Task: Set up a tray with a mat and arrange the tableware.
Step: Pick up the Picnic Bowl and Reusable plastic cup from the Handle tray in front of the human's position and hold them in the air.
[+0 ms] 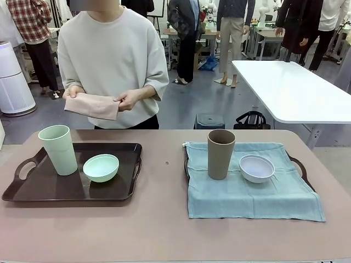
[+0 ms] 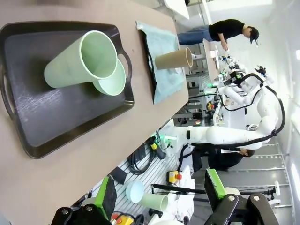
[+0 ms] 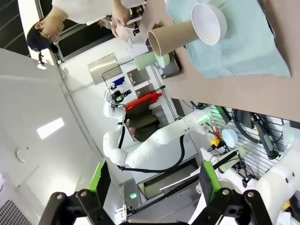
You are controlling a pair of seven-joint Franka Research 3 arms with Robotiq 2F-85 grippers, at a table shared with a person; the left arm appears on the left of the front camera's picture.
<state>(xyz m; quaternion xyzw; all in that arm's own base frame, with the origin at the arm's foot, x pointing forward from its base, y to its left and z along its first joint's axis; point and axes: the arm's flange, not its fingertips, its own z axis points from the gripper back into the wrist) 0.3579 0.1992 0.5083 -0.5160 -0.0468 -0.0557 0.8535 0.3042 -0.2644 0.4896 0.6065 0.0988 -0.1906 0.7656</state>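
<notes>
On the left, a dark tray (image 1: 33,189) carries a mint green cup (image 1: 58,149) and a mint green bowl (image 1: 101,167), with no mat under them. To the right, a blue-green mat (image 1: 247,197) covers a second tray (image 1: 299,164); a tan brown cup (image 1: 220,153) and a white bowl (image 1: 256,167) stand on it. Across the table, the person holds a folded pink mat (image 1: 92,105) in both hands. My left gripper (image 2: 161,197) is open, high off the table's near side, looking at the dark tray (image 2: 42,117). My right gripper (image 3: 154,187) is open too, far from the brown cup (image 3: 173,37).
The brown tabletop (image 1: 164,230) has bare room between the two trays and along the near edge. A white table (image 1: 296,90) stands behind at the right, with a dark stool (image 1: 209,120) and a bag (image 1: 252,120) on the floor.
</notes>
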